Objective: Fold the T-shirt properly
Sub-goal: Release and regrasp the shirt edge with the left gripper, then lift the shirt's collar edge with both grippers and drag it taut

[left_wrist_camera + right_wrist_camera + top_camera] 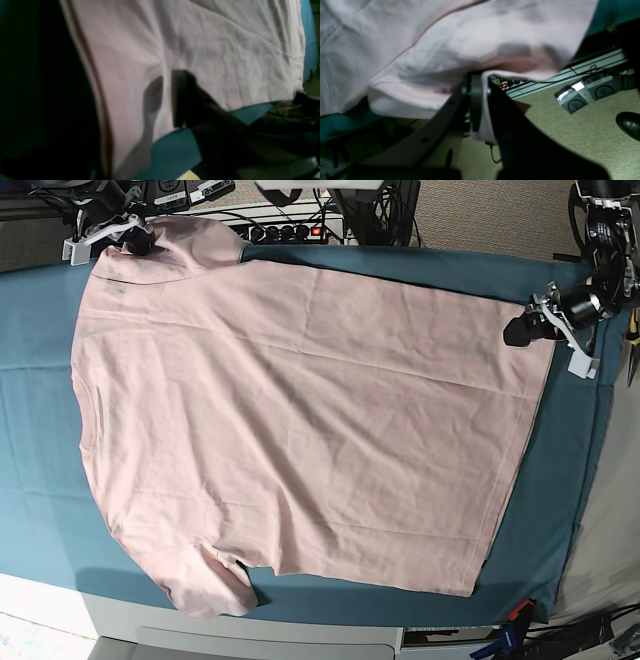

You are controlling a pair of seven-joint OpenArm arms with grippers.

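T-shirt (300, 430): we are pinching its sleeve in closed right fingers (482, 100); left fingers (520, 330), half-open, holding nothing, are hovering over its hem corner.

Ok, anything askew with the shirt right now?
Mostly flat, but the T-shirt has its far sleeve pulled past the table edge, pinched in the right pincer, and its near sleeve lies bunched at the teal cloth edge.

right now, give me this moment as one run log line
phase: spreading | T-shirt: flat on teal cloth, plain side up | right end effector: shut on sleeve | left end effector: at hem corner, grip unclear
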